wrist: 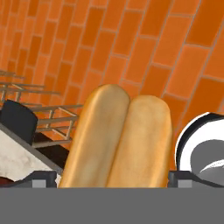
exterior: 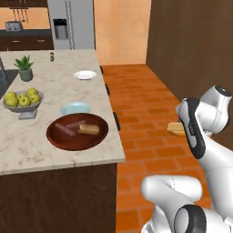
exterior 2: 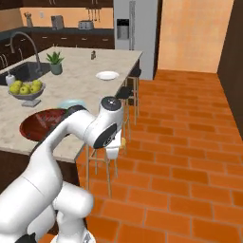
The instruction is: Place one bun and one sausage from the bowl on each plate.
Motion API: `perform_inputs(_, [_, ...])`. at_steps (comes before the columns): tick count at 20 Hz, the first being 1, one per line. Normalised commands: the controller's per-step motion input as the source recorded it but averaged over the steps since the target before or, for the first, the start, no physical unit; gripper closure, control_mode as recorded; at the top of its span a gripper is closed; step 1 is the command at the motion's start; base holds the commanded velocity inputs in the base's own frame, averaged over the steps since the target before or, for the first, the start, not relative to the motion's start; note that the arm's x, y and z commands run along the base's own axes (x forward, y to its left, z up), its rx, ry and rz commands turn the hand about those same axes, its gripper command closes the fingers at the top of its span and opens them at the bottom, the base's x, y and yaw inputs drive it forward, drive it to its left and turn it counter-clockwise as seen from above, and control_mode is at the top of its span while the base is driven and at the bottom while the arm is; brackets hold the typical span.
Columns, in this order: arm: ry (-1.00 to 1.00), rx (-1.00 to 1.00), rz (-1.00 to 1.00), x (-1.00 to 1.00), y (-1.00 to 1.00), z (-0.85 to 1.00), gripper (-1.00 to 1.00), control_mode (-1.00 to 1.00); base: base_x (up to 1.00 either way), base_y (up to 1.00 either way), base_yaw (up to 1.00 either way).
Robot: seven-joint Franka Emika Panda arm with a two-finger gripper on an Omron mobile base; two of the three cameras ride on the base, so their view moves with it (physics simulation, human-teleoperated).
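The marble desk (exterior: 54, 141) stretches away on the left, with brick floor (exterior: 141, 104) to its right. Near its front edge sits the dark wooden bowl (exterior: 58, 137), holding one bun (exterior: 89, 129) and two sausages (exterior: 65, 129). Just behind the bowl lies the pale blue plate (exterior: 76, 108); the white plate (exterior: 85, 75) lies farther back, well apart. A grey footed bowl of yellow-green fruit (exterior: 22, 101) stands left of them. Out over the floor, right of the desk, the gripper (wrist: 113, 183) has its fingers spread wide and clamped on a second bun (wrist: 118, 140), held clear of the desk.
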Motion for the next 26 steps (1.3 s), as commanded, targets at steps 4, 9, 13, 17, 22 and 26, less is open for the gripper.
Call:
perform_inputs(4, [0.0, 0.0, 0.0, 0.0, 0.0, 0.0, 1.0, 1.0, 0.79, -1.0, 0.01])
perform_inputs(9, [0.0, 0.0, 0.0, 0.0, 0.0, 0.0, 1.0, 1.0, 0.48, -1.0, 0.1])
perform_inputs(13, [0.0, 0.0, 0.0, 0.0, 0.0, 0.0, 1.0, 1.0, 0.25, -0.73, 0.45])
perform_inputs(17, [0.0, 0.0, 0.0, 0.0, 0.0, 0.0, 1.0, 1.0, 0.53, -0.63, 0.49])
perform_inputs(22, [0.0, 0.0, 0.0, 0.0, 0.0, 0.0, 1.0, 1.0, 1.0, -0.75, 0.34])
perform_inputs(26, [0.0, 0.0, 0.0, 0.0, 0.0, 0.0, 1.0, 1.0, 1.0, -0.64, 0.37])
